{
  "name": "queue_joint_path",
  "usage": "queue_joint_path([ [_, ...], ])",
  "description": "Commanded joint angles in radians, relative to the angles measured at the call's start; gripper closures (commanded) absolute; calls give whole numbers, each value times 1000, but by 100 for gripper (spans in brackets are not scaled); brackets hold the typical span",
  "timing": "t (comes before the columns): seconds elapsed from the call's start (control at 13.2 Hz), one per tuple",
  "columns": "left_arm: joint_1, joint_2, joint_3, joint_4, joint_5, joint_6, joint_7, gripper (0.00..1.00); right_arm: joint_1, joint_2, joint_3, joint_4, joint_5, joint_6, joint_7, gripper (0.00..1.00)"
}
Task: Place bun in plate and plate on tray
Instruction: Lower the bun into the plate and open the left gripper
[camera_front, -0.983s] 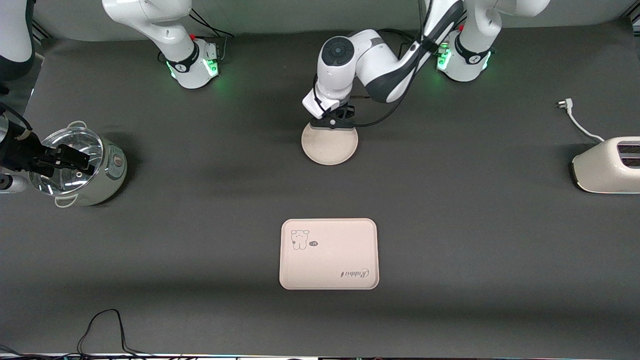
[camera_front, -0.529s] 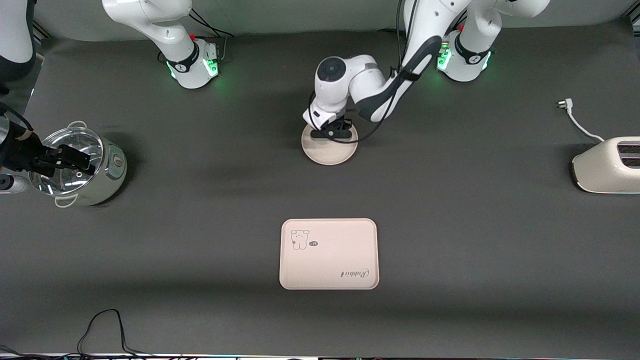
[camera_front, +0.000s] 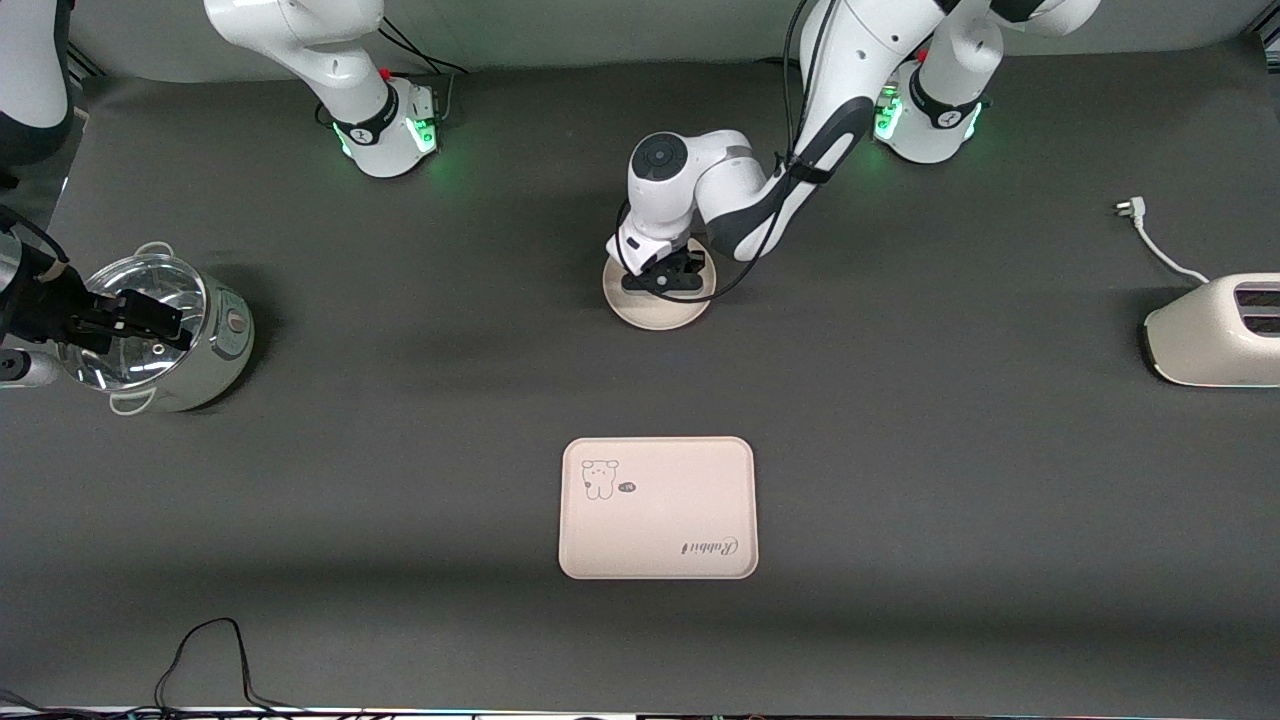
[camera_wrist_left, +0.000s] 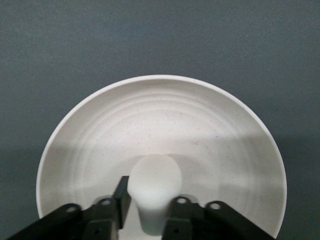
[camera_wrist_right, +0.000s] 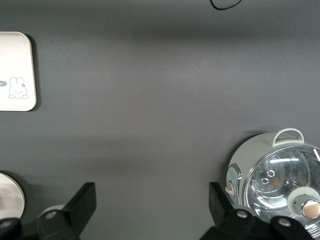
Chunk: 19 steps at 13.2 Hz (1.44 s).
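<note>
While the bun (camera_wrist_left: 154, 187) sits between the left gripper (camera_front: 662, 281) fingers, long axis running out along them, low over the plate (camera_front: 655, 310); whether they clamp it, cannot tell. Right gripper (camera_wrist_right: 150, 210) fingers apart, waiting over the pot (camera_front: 160, 335).

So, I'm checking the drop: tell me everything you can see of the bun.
The bun is a small, smooth, matte white piece with a rounded end, stubby and cylinder-like. It sits low inside the plate, between the fingers of the left gripper, which stand close on either side. Whether it rests on the plate or the fingers press it cannot be told. From the front view the gripper hides it.
</note>
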Motion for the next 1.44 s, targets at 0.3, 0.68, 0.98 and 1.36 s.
queue_joint_path([
  [0.3,-20,5,14,11,26,-24,-31,0,9,-18,-8,-14,-17,-2,-20,0],
  [0.68,-14,7,16,8,26,-27,-31,0,8,-18,-8,-14,-17,-2,-20,0],
  [0.98,0,-24,14,14,26,-61,-13,0,8,-18,-8,-14,-17,-2,-20,0],
  [1.36,48,-199,94,33,-162,-153,331,0,8,-18,-8,-14,-17,-2,-20,0],
])
